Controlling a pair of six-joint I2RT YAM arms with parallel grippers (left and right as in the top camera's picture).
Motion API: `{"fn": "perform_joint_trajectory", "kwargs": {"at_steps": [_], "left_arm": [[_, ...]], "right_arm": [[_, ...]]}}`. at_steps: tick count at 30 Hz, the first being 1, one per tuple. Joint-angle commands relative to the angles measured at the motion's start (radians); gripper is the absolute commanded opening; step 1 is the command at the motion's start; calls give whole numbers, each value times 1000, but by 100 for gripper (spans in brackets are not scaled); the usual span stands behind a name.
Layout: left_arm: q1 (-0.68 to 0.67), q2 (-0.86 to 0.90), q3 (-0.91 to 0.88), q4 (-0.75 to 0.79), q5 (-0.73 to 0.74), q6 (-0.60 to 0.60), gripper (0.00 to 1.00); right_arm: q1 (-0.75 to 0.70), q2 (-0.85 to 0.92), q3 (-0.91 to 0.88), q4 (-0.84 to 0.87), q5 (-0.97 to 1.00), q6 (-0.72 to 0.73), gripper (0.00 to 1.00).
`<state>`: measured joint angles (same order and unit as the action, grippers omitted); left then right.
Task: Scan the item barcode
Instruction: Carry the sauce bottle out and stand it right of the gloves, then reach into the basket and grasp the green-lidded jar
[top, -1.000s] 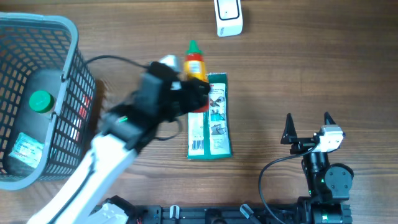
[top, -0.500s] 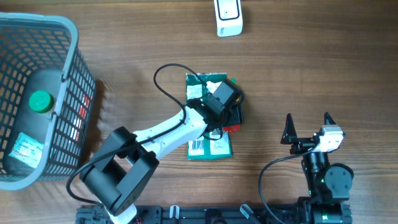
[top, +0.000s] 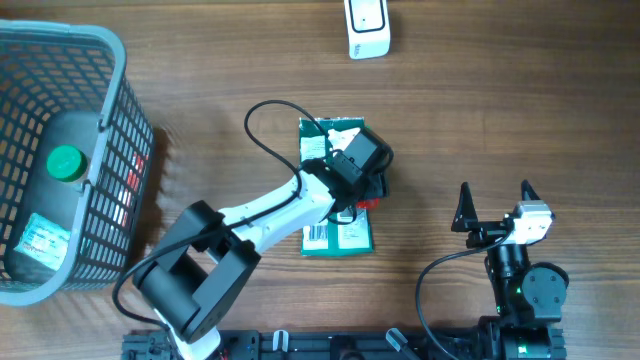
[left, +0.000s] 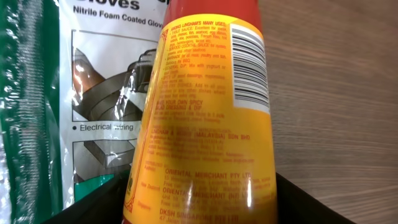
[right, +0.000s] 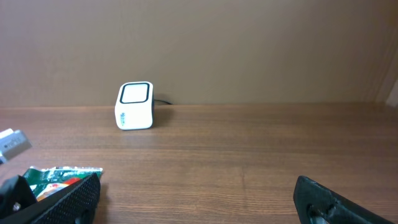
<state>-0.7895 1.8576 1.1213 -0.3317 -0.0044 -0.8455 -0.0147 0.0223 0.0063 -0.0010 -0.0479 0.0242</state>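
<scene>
Left gripper (top: 368, 188) straddles the sauce bottle (left: 205, 118) lying at the glove packet's (top: 322, 235) right edge, though a firm clamp cannot be confirmed, so a loose hold could let the bottle roll and turn its barcode (left: 250, 68) from the scanner (top: 367, 27); right gripper (top: 494, 205) stands wide apart, empty.

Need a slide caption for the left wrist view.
Sauce bottle in the left gripper, barcode facing the camera, glove pack alongside on the wooden table.

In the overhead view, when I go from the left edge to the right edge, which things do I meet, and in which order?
basket → glove packet → right gripper
</scene>
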Motion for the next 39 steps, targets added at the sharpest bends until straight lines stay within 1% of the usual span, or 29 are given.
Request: {"fn": "perform_joint_trajectory", "kwargs": {"at_steps": [1,2,4,8,11,13,16,21,24,28,31,34,36,39], "left_arm": [[-28,35,11,3,-23,-8,73],[-39,35,11,3,-23,-8,76],[-64,31,13,8,-23,-16,86],[-71,8,31,2,15,-26,89],[-66,-37,58,-5,13,-21,91],[-53,-80,74,-5,13,9,91],[-17,-185,85,-20,6,87,92],[69,-360,85,-39,-10,193,96],[148,-485,85,-47,-85,231,99],[280,-647,85,-47,-187,241,99],[392,-756,85,-42,-295,247,100],[509,-836,85,13,-361,342,100],[612,-883,85,63,-397,426,100],[746,-907,85,81,-526,450,100]], "right_arm": [[5,1,0,2,3,-10,100],[5,1,0,2,3,-10,100],[5,1,0,2,3,-9,100],[5,1,0,2,3,-10,100],[5,1,0,2,3,-9,100],[5,1,0,2,3,-10,100],[5,1,0,2,3,-10,100],[5,1,0,2,3,-10,100],[5,1,0,2,3,-10,100],[5,1,0,2,3,-10,100],[5,1,0,2,3,-10,100],[5,1,0,2,3,-9,100],[5,1,0,2,3,-9,100],[5,1,0,2,3,-10,100]]}}
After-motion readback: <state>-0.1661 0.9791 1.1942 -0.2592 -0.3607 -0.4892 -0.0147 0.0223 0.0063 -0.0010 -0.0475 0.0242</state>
